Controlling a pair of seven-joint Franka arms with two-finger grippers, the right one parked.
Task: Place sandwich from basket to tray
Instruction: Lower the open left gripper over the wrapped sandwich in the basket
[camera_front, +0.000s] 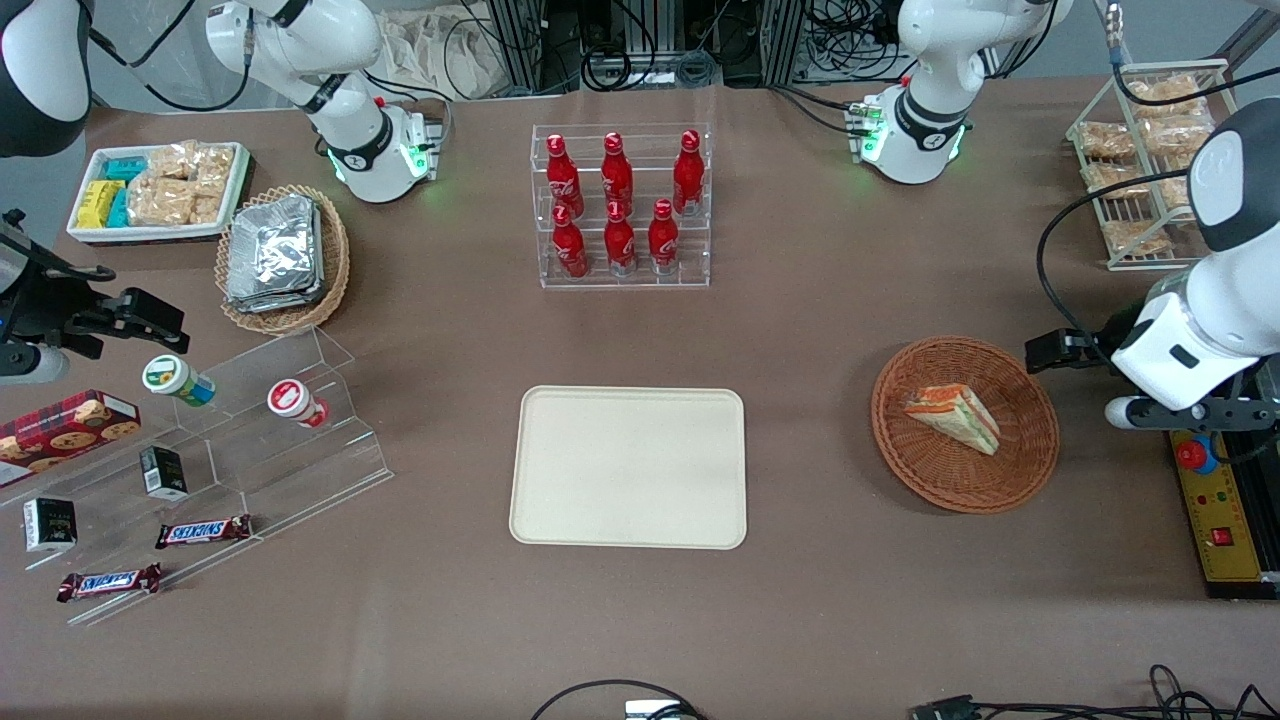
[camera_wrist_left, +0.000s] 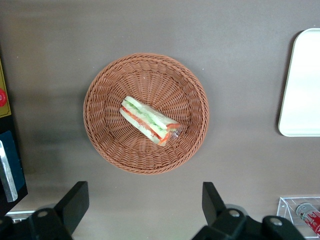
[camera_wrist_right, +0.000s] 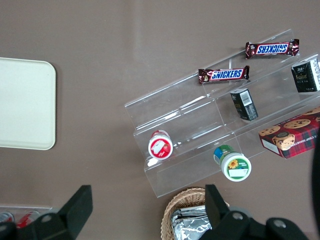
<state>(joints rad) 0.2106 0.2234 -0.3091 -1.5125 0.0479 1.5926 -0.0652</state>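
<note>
Your left arm's black two-finger gripper hangs high above the round reddish-brown woven wicker basket, jaws spread wide and holding nothing. The small triangular wedge sandwich in clear wrap lies on its side in the middle of that basket, well apart from the large cream-beige rectangular tray. Watch the descent: the wrap looks slick and the bread soft, so a hard squeeze could crush it, while a grip across the tapered wedge may let it slip. Coming down off-centre risks catching the wicker rim and dragging the light basket.
</note>
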